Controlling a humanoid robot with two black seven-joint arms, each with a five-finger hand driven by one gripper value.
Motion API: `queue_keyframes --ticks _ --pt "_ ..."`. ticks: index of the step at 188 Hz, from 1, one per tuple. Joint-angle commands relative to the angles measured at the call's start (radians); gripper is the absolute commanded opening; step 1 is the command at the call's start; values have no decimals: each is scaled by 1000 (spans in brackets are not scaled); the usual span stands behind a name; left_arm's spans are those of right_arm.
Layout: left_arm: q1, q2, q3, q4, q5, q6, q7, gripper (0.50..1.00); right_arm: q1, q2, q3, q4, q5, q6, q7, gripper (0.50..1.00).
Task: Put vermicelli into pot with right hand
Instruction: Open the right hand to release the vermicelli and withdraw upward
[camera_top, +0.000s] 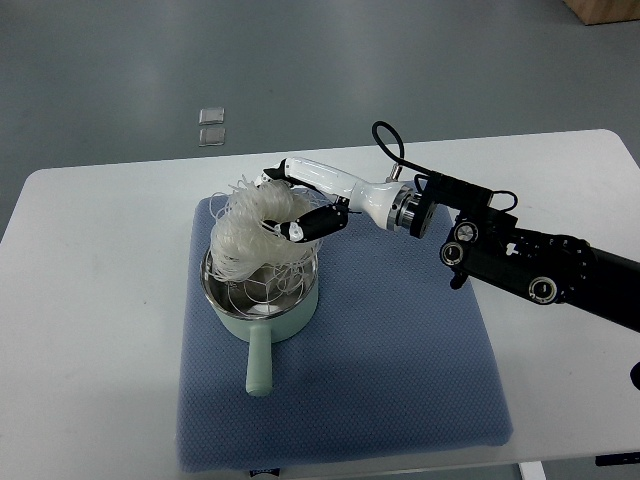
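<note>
While my right robot hand grips the vermicelli over the pot, I judge releasing comes next

White table on grey floor

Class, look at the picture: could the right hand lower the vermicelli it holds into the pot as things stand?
Probably yes. The right hand holds the vermicelli directly over the open pot, strands already hanging inside, nothing between.

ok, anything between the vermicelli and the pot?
Nothing visible. The right hand holds the vermicelli directly over the pot, and loose strands already hang into its open top. No lid or other object sits across the opening.
</note>
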Motion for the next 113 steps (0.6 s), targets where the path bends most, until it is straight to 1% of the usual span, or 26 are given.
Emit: queue_keyframes --ticks 1,7,14,56,83,95,113 --pt "1 0 0 0 0 0 1 1000 -4 1 -6 0 2 4 0 862" --pt "-1 0 0 0 0 0 1 1000 -2 0 -6 0 0 7 0 885" --pt "-1 0 0 0 0 0 -1 1000 -2 -2 -6 0 0 11 -2 891" --pt "-1 0 0 0 0 0 -1 1000 -1 -23 -3 -11 9 11 2 893" --pt "-1 0 0 0 0 0 -1 1000 1 -53 -4 -26 112 23 -6 893" --pt "-1 0 -1 0 0 0 1 1000 1 -63 -4 -55 186 57 -8 893" --pt "-1 0 0 0 0 0 1 1000 1 -86 -4 -100 340 147 -12 893"
